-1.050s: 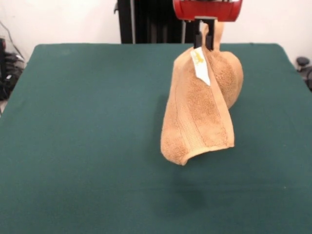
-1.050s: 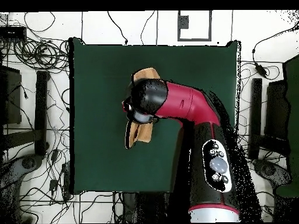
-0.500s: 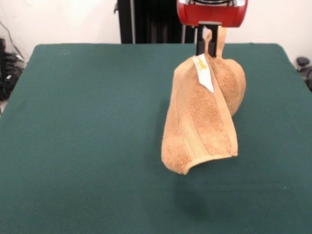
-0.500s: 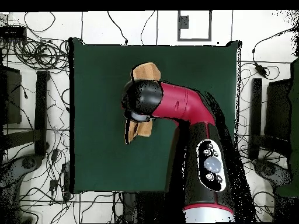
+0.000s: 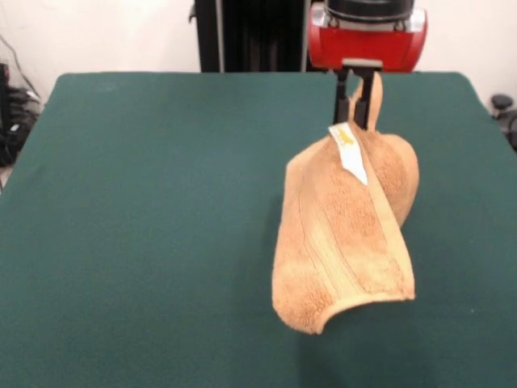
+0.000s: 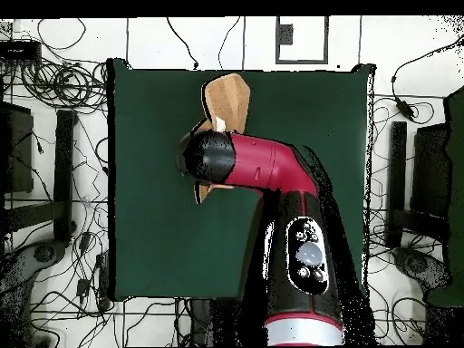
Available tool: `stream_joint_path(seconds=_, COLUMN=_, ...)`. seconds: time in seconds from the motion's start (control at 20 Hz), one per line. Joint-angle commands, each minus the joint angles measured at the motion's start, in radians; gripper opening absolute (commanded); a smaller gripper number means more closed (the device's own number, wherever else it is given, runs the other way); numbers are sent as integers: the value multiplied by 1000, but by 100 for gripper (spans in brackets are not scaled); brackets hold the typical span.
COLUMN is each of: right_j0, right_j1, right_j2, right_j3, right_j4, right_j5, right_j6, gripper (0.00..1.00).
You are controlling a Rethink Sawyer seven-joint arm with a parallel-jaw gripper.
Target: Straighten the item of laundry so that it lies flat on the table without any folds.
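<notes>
Above the green surface (image 5: 145, 202): towel (image 5: 343, 234), hanging folded and curled from the jaws pinching its top corner; nothing yet spread flat.

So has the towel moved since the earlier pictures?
Yes. In the front view the towel, held by the pincer, hangs lower and further right against the table.

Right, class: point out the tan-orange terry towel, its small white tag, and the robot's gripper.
Tan-orange terry towel (image 5: 339, 242): front view, middle of the hanging cloth.
Small white tag (image 5: 349, 153): front view, tag's centre.
Gripper (image 5: 359, 101): front view, between its fingertips, pinching the towel's top.
</notes>
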Motion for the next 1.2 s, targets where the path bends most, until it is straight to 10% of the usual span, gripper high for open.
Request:
stream_joint_path(seconds=0.05, right_j0=55, right_j1=107, right_j2=-18, right_j3=138, right_j4=-16, right_j5=-166, right_j6=261, gripper=0)
stream_joint_path(seconds=1.2, right_j0=52, right_j1=186, right_j2=-75, right_j3=165, right_j4=-117, right_j5=-150, right_j6=79, gripper=0)
